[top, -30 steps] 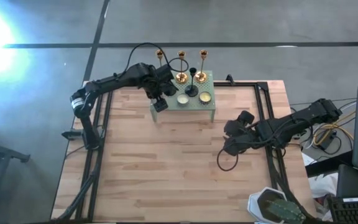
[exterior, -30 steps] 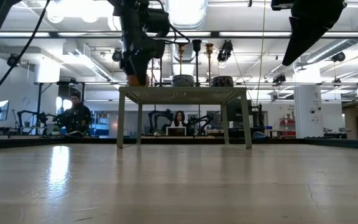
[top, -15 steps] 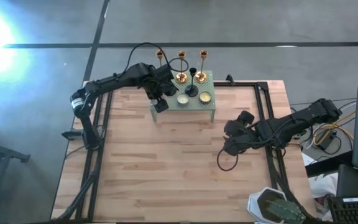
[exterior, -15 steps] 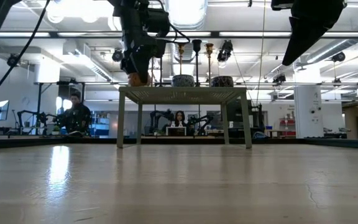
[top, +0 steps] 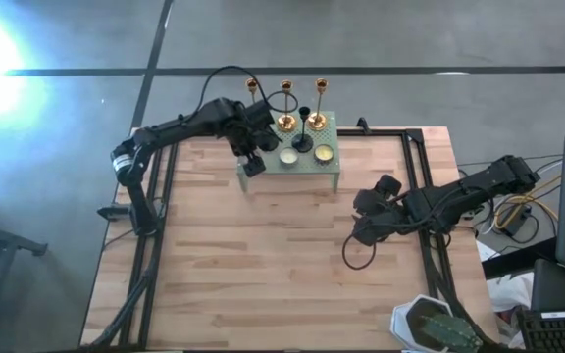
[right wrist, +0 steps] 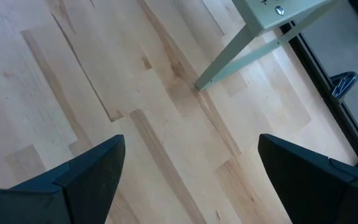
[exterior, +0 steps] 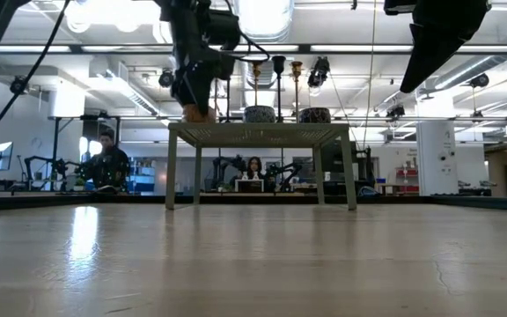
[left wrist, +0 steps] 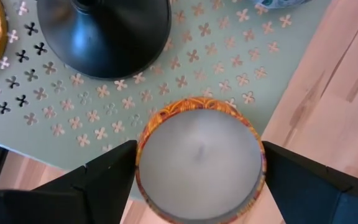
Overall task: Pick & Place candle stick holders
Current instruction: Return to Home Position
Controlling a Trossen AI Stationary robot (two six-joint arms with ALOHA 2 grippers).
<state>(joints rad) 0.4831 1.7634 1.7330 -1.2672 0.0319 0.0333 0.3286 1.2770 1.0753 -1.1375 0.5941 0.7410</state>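
**Left arm bent over the green stand, right arm folded aside**

The left arm [top: 179,126] reaches from the tabletop's [top: 263,265] left edge to the green perforated stand [top: 333,165] at the far side. Its wrist is tipped down over the stand's near-left corner. The left gripper [top: 253,164] points down there. Its fingers [left wrist: 104,177] are parted, one on each side of an orange-patterned candle [left wrist: 199,165] that sits at that corner, with the tips close against its rim. Whether they touch the candle is not clear. The right arm [top: 469,191] lies folded near the right edge, with the right gripper [top: 363,227] above bare wood. Its fingers [right wrist: 86,174] are spread wide with nothing between them.

Seen from above, three gold candle stick holders [top: 286,122] and one black candle stick holder [top: 303,143] can be counted on the stand's far half. The left arm hides the base of the leftmost gold one. The left wrist view shows a black round base [left wrist: 104,31] just beside the orange candle, its stem cut off by the frame. It cannot be told whether this belongs to the same black holder or to a second one. Two more candles [top: 288,155] sit among the holders, making three candles in all.
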